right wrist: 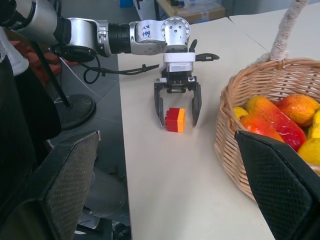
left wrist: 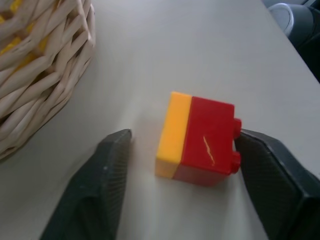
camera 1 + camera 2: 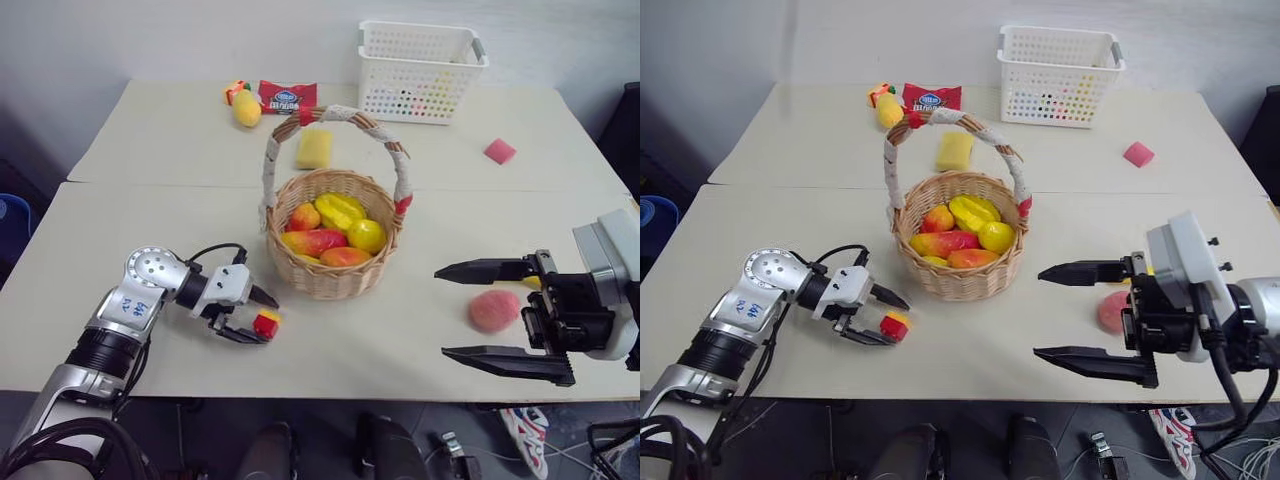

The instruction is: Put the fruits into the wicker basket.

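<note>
Two pale tables [image 3: 200, 150] pushed together carried everything. On the closer one stood the wicker basket [image 3: 330, 265], already holding several yellow and red-orange toy fruits under its tall cord-wrapped handle. The left gripper [image 3: 262, 315] lay low on the table just beside the basket's wall, its fingers narrowed around a small red and yellow block [image 2: 200, 137]; one finger touched the block's studded side while the other stood slightly off the yellow side. The right gripper [image 3: 470, 310] hung above the table on the basket's other side, spread wide and holding nothing. The pink peach [image 3: 494, 311] sat on the table just behind its fingers. Farther back were a yellow sponge [image 3: 314, 148], a white plastic basket [image 3: 420, 72], a pink block [image 3: 499, 151], a red snack packet [image 3: 287, 96] and a yellow fruit [image 3: 246, 108].
</note>
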You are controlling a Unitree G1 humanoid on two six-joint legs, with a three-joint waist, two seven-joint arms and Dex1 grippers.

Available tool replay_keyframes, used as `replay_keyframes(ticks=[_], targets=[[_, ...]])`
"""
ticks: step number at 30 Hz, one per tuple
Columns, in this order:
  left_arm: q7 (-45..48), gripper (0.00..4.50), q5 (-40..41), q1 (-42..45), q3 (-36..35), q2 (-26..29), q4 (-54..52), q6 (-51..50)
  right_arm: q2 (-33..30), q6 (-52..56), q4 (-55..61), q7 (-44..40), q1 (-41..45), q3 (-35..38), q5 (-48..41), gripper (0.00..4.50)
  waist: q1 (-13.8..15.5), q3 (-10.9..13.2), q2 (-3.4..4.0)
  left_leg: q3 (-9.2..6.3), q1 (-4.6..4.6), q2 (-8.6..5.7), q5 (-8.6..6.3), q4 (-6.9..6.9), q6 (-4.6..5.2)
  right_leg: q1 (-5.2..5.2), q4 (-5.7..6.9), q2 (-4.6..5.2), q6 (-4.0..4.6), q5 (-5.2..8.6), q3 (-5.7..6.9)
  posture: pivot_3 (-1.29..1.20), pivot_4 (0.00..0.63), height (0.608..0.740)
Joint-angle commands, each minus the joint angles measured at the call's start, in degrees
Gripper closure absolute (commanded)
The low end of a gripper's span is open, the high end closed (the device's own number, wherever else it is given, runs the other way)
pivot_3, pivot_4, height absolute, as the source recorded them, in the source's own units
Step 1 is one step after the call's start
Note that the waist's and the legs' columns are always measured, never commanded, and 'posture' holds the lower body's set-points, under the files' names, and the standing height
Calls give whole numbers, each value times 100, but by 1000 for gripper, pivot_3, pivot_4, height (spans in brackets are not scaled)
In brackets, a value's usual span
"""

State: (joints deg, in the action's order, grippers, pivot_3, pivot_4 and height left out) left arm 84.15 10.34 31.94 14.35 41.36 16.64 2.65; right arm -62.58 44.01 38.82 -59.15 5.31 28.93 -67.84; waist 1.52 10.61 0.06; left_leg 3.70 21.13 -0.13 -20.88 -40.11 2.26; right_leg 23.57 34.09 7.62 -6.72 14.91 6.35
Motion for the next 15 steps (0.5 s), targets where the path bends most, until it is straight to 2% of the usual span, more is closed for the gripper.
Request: replay_keyframes(ticks=[1, 3, 8, 12, 15], targets=[[76, 2358, 105, -200, -116, 83, -271, 7, -28, -22, 1, 50, 118, -71, -65, 0, -4, 0, 0, 1, -1, 0, 1, -1, 2, -2, -4, 2, 2, -7, -2, 0, 150, 740], [8, 2947, 211, -429, -224, 153, -545, -178, -12, -38, -32, 55, 211, -202, -37, 0, -14, 0, 0, 2, -1, 1, 3, -2, 6, -4, -12, 6, 3, -18, -7, 0, 150, 740], [-1031, 2971, 487, -1333, -1141, 432, -1389, -1187, 54, -78, -75, 98, 463, -498, -36, 0, -47, 0, 1, -8, 3, 15, 0, 2, -2, 0, -19, 36, 7, -18, -25, 0, 150, 740], [-3001, 2971, 556, -2429, -2834, 300, -1843, -2541, 222, -125, -138, 216, 633, -710, -17, 0, -93, 0, 1, -11, 5, 27, -2, 6, -10, 1, -21, 28, 11, -16, -27, 0, 150, 740], [-3892, 2971, 494, -3002, -3605, 177, -2065, -3099, 337, -153, -176, 262, 694, -812, 51, 0, -86, 0, 1, -14, 2, 26, -2, 4, -11, -3, -20, 29, 11, -16, -27, 0, 150, 740]])
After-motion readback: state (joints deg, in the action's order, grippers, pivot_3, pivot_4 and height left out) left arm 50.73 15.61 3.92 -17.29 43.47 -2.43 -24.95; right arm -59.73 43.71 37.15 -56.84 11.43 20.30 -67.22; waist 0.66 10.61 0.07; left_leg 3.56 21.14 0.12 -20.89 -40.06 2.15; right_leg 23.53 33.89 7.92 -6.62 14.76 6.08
